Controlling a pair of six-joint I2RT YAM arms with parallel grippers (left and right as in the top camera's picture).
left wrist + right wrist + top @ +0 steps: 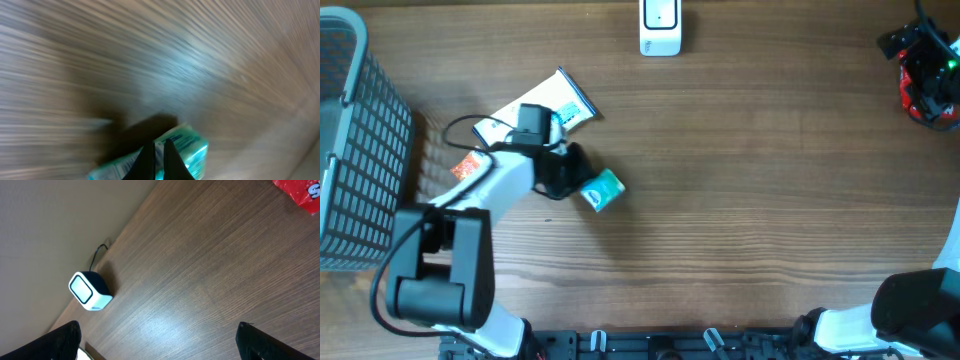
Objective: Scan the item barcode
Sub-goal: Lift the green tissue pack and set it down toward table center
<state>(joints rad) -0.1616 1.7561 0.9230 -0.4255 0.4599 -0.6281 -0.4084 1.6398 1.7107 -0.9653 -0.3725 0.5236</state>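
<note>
Your left claw (160, 145) was pressed almost together, pinching an edge of the teal box (192, 145). The box stuck out just past the fingertips, over the left-middle of the surface (750, 200) and well apart from the white scanner (660, 28) at the far edge. Your right claw (160, 342) was spread wide and held nothing, off to the right side.
</note>
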